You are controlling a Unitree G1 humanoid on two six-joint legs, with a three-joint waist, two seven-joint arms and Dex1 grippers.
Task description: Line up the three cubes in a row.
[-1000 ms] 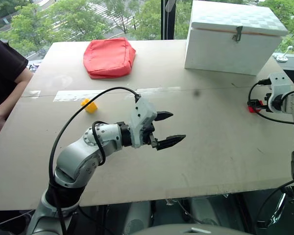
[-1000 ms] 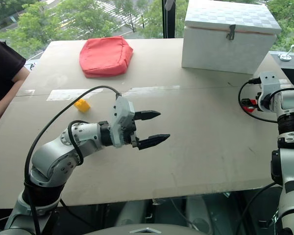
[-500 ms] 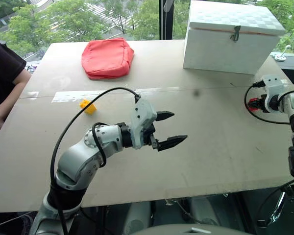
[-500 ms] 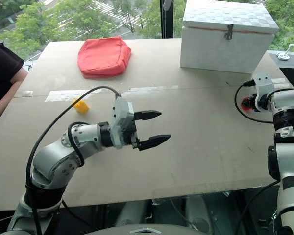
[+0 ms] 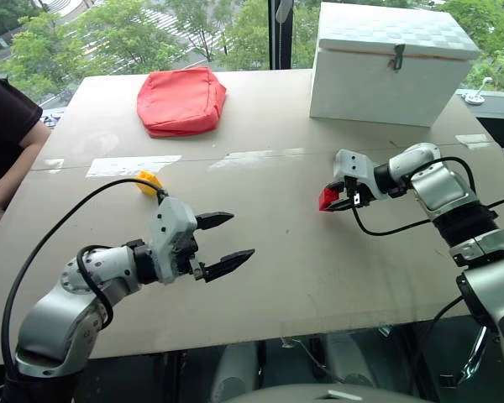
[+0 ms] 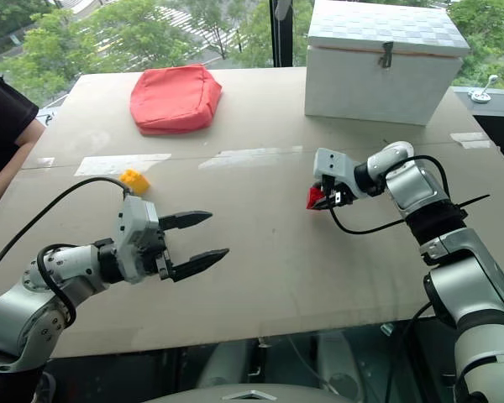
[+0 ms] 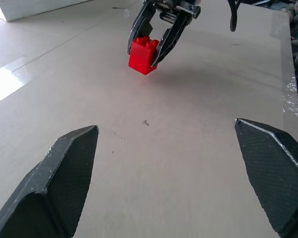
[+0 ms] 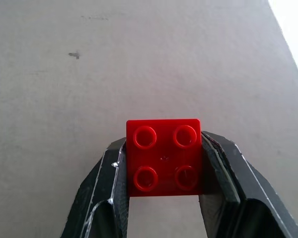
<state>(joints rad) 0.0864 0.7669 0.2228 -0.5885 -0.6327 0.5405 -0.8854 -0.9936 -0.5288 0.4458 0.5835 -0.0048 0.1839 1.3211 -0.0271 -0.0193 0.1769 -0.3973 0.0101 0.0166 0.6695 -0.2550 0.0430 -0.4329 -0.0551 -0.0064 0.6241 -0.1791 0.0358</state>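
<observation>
My right gripper [image 5: 330, 200] is shut on the red cube [image 8: 164, 157], one finger on each side and the studs facing the wrist camera. It holds the cube [image 6: 315, 196] close to the tabletop, right of the table's middle. The yellow cube [image 5: 149, 182] lies on the table at the left, by a strip of tape. My left gripper [image 5: 242, 234] hovers open and empty near the front left, below the yellow cube in the head view. It points toward the red cube [image 7: 143, 53], which is well ahead of it.
A red cushion [image 5: 183, 99] lies at the back left and a large white box [image 5: 391, 63] stands at the back right. A person's arm in a dark sleeve [image 5: 4, 126] rests at the table's left edge. Pale tape patches [image 5: 133, 164] mark the board [image 5: 319, 277].
My right gripper has swung from the table's right edge toward the middle with the red cube in it, and its wrist has turned. The left arm has drawn back to the left.
</observation>
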